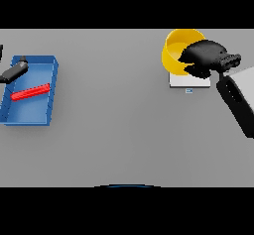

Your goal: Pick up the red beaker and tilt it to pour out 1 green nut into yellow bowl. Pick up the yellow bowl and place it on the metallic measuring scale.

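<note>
The yellow bowl (174, 48) is at the far right, tilted over the metallic measuring scale (189, 81), a pale square plate with a small display at its front edge. I cannot tell whether the bowl rests on the plate or hangs just above it. My right hand (206, 56) comes in from the right, its fingers curled over the bowl's near right rim. A red elongated object (30, 91) lies slanted inside the blue tray (51, 96) at the far left. My left hand (15, 71) shows only partly at the left edge, over the tray's back left corner. No green nut is visible.
My right forearm (237, 100) slants down to the right edge, beside the scale. The blue tray's walls stand around the red object.
</note>
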Controlling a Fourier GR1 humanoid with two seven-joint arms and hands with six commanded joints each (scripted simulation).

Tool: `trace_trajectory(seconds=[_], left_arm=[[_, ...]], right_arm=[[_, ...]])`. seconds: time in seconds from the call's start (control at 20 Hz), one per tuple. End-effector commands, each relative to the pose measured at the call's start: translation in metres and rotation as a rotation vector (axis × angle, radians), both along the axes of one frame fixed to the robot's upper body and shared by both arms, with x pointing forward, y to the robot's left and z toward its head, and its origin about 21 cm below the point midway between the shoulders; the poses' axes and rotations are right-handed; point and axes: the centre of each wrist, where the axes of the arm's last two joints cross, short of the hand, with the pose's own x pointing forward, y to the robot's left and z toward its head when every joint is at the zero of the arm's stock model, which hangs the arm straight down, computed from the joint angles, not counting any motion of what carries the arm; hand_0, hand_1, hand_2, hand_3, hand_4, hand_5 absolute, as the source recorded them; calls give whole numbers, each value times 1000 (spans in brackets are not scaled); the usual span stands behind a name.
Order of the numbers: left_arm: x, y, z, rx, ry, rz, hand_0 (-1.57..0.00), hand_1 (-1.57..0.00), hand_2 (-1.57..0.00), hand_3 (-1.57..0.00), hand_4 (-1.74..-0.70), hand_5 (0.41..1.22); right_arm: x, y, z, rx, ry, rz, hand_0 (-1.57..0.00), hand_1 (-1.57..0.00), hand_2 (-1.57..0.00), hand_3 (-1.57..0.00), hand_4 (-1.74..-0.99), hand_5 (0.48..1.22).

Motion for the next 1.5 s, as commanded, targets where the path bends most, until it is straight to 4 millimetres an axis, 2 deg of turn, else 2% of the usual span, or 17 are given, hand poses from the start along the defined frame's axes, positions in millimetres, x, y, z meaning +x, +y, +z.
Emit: trace_trajectory(seconds=[0.0,0.15,0.35,0.5,0.6,0.8,0.9,1.0,1.05,1.1,1.15,1.25,1.35,1.45], left_arm=[[0,1,-1,-2,-5,-2,1,1,1,1,-833,769],[-5,6,-1,7,-11,1,1,1,1,1,-823,772],[0,5,4,10,-3,13,1,1,1,1,-818,756],[-2,0,0,16,5,5,1,1,1,1,-807,749],[2,3,2,17,3,12,1,1,1,1,-796,737],[1,3,1,16,-2,3,1,1,1,1,-805,728],[1,-1,0,7,-9,-1,1,1,1,1,-806,734],[2,-2,3,5,-5,-2,1,1,1,1,-811,740],[1,-2,3,4,-3,-1,1,1,1,1,-813,745],[2,-1,1,5,3,-1,1,1,1,1,-812,745],[2,-3,1,1,1,0,1,1,1,1,-812,744],[2,0,3,2,7,4,1,1,1,1,-812,745],[7,-4,-3,14,13,6,1,1,1,1,-805,740],[10,-1,-3,6,6,1,1,1,1,1,-809,739]], right_arm=[[3,-6,-2,7,1,-11,-1571,-1571,-1571,-1181,-1720,1221],[13,-15,-13,1,17,-63,-1571,-1571,-1571,-1182,-1721,1221],[21,-34,-31,-5,29,-115,-1571,-1571,-1571,-1308,-1723,1221],[26,-36,-45,0,28,-129,-1571,-1568,-1571,-1410,-1724,1221],[30,-31,-54,7,35,-144,-1571,-1547,-1571,-1460,-1726,1221],[33,-33,-67,4,49,-167,-1571,-1475,-1567,-1510,-1727,1221],[34,-33,-67,15,60,-162,-1548,-1420,-1568,-1481,-1721,1221],[36,-34,-70,13,79,-178,-1536,-1411,-1569,-1165,-1728,1221],[37,-34,-69,19,93,-182,-1543,-1443,-1496,-1022,-1659,1221],[38,-35,-70,20,94,-196,-1525,-1350,-1348,-907,-1596,1134],[37,-37,-70,29,101,-204,-1219,-1083,-1132,-824,-1548,1053],[38,-37,-69,33,113,-196,-780,-692,-810,-711,-1470,928],[41,-38,-69,25,120,-203,-499,-443,-597,-635,-1425,851],[40,-39,-71,24,130,-193,-319,-283,-449,-572,-1397,799]])
